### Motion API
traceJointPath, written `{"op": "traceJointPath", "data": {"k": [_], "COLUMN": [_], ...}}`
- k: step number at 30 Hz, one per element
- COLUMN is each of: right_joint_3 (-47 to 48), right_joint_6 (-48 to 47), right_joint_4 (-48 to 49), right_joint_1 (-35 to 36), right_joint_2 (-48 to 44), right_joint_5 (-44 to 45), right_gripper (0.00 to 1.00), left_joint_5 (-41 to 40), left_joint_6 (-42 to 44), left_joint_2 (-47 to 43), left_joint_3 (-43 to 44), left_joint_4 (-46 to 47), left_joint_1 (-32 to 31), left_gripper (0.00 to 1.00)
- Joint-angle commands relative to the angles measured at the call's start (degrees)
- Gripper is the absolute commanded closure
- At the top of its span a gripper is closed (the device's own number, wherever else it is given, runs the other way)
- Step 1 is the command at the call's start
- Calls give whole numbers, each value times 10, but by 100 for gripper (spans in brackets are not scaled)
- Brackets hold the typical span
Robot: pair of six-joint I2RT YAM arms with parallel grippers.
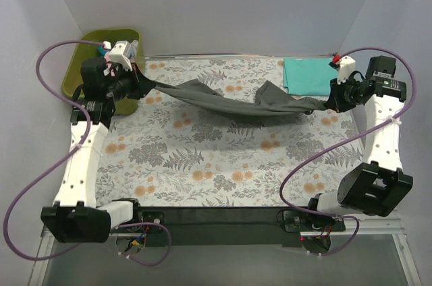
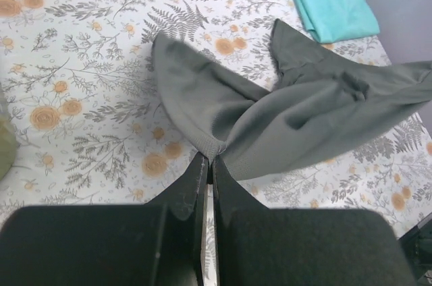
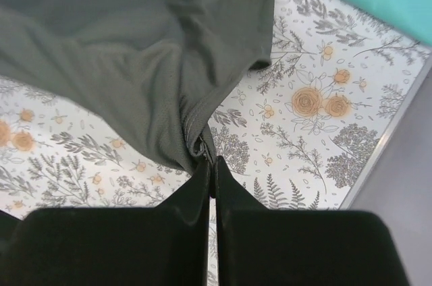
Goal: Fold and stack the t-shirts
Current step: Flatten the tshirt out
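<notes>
While both pairs of jaws are pinched tight on cloth, the step in hand looks to be drawing the dark grey t-shirt (image 2: 304, 117) out flat before any fold is made. The left gripper (image 2: 210, 161) has its jaws together on a stitched edge of that shirt right at its tips, and the right gripper (image 3: 209, 158) clamps a bunched edge at the opposite end. The shirt hangs between the two as a sagging, twisted band above the floral table cloth (image 1: 202, 164), with two flaps sticking out on the far side. To do this well, I judge that the two pinches should stay level and pull apart evenly until the twist is gone. They should then come down together so the cloth lands smooth; each bite is small, so a hard tug could slip it free. By count there are two grippers and one grey shirt held. One folded teal t-shirt (image 2: 334, 6) lies beyond the right jaws, and one olive-green bin (image 1: 88, 63) stands beyond the left jaws. The pink and teal cloth (image 1: 103, 48) at its rim is too hidden to count.
</notes>
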Motion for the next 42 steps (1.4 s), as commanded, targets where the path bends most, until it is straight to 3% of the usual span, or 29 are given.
{"op": "traceJointPath", "data": {"k": [1, 5, 9, 10, 13, 17, 21, 26, 30, 37, 42], "right_joint_3": [63, 133, 262, 330, 454, 536, 528, 447, 390, 247, 117], "right_joint_6": [6, 72, 123, 129, 141, 156, 222, 315, 339, 283, 162], "right_joint_4": [-24, 28, 38, 38, 46, 115, 256, 478, 538, 450, 341], "right_joint_1": [-11, -10, 14, 20, 52, 83, 78, 77, 81, 83, 84], "right_joint_2": [-41, 23, 151, 177, 270, 333, 312, 216, 198, 225, 217], "right_joint_5": [-49, -95, -121, -123, -111, -88, -89, -78, -99, -162, -162], "right_gripper": [99, 99, 99, 99, 99, 99, 99, 99, 99, 99, 99], "left_joint_5": [-17, -43, -32, -22, -17, -13, 30, 28, 42, 142, 169], "left_joint_6": [-9, -25, -27, -26, -27, -46, -85, -98, -70, -18, 81], "left_joint_2": [-69, -34, 95, 124, 260, 426, 458, 334, 261, 182, 140], "left_joint_3": [-20, 1, 81, 106, 245, 489, 596, 451, 347, 84, -130], "left_joint_4": [-34, 14, 78, 82, 89, 94, 139, 309, 376, 336, 199], "left_joint_1": [2, 2, 2, 2, 2, 32, 51, 72, 80, 81, 79], "left_gripper": [100, 100, 100, 100, 100, 100, 100, 100, 100, 100, 100]}}
